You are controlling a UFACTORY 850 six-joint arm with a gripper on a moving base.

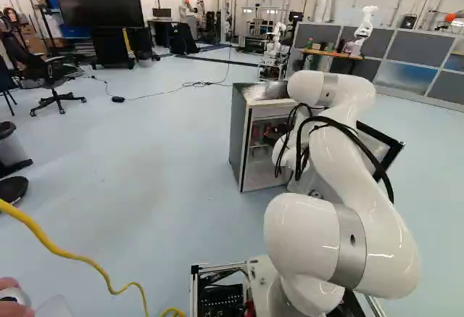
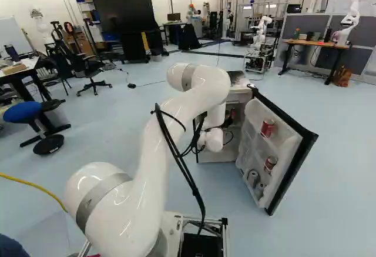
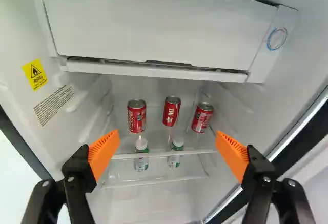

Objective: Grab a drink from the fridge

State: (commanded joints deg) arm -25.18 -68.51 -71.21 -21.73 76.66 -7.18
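In the left base view my gripper [image 1: 273,136] shows as a dark shape at the open front of the fridge [image 1: 236,132]. The wrist view looks into the fridge, where my gripper [image 3: 168,155] stands open, its orange pads wide apart and nothing between them. Ahead of it three red cans stand on the glass shelf: one can [image 3: 137,116], a middle can [image 3: 171,111] and a third can [image 3: 202,117]. Under that shelf stand two clear bottles, one bottle [image 3: 141,155] and another bottle [image 3: 175,153], with pale green caps.
The fridge door [image 2: 285,145] stands swung open beside the arm, with red cans [image 2: 268,128] in its racks. A closed white compartment [image 3: 154,24] spans the fridge above the cans. A yellow cable [image 1: 69,253] crosses the floor. Another robot [image 2: 259,36] stands far off.
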